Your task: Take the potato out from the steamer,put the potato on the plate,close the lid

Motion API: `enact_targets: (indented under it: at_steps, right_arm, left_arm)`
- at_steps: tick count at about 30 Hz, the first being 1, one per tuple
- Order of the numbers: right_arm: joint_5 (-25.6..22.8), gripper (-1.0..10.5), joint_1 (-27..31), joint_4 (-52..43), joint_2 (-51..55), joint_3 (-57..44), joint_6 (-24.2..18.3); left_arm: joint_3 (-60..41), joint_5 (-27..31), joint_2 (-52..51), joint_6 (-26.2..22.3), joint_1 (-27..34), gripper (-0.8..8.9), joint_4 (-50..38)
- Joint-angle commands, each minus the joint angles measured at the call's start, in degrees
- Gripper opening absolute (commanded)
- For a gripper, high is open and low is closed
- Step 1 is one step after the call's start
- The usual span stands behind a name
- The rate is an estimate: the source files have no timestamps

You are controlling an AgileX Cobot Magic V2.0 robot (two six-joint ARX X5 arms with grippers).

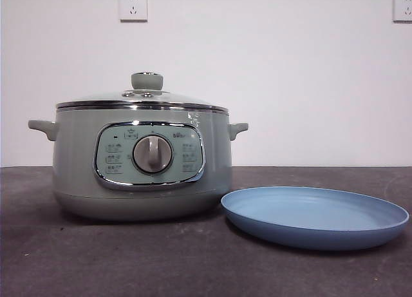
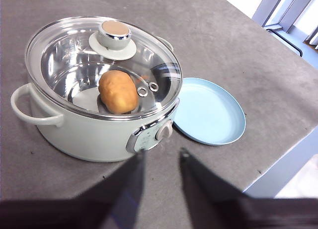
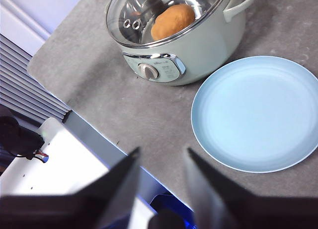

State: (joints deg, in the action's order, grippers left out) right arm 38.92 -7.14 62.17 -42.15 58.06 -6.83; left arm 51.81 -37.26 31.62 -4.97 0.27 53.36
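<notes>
Left wrist view: nothing is done yet. The potato [image 2: 118, 92] is seen inside the steamer [image 2: 94, 134] under the lid [image 2: 107, 55]; the plate [image 2: 211, 112] lies bare beside it. The left gripper [image 2: 161, 159] and the right gripper [image 3: 161, 154] are held apart, away from everything.

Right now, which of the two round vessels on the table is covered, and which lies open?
The steamer is covered: its glass lid sits on the rim, potato visible beneath. The blue plate beside it lies open and bare.

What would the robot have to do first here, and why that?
Probably lift the lid by its knob. It sits shut on the steamer with the potato inside under the glass, so nothing can reach it. The plate lies bare beside the steamer, and both grippers hang open, holding nothing.
</notes>
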Motion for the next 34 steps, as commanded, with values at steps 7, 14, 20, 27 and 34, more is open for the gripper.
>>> enact_targets:
  at_steps: [7, 14, 20, 27, 34]
  right_arm:
    - [0.0, 6.3, -0.1, -0.1, 0.0, 0.1, 0.4]
    - [0.0, 6.3, -0.1, -0.2, -0.4, 0.1, 1.0]
    - [0.0, 6.3, -0.1, -0.3, -1.3, 0.1, 1.0]
    - [0.0, 6.3, -0.1, -0.4, -2.6, 0.1, 0.9]
    - [0.0, 6.3, -0.1, -0.4, -3.0, 0.1, 0.9]
  left_arm:
    - [0.0, -0.3, 0.7, -0.6, 0.1, 6.64, -2.9]
    - [0.4, -0.2, 5.9, 0.8, -0.6, 6.64, -9.0]
    - [4.9, 2.9, 15.1, 0.8, -4.6, 6.60, -14.7]
    - [13.0, 12.1, 29.2, 0.4, -12.9, 6.60, -21.6]
    - [22.0, 16.9, 44.8, -1.2, -18.7, 6.60, -23.8]
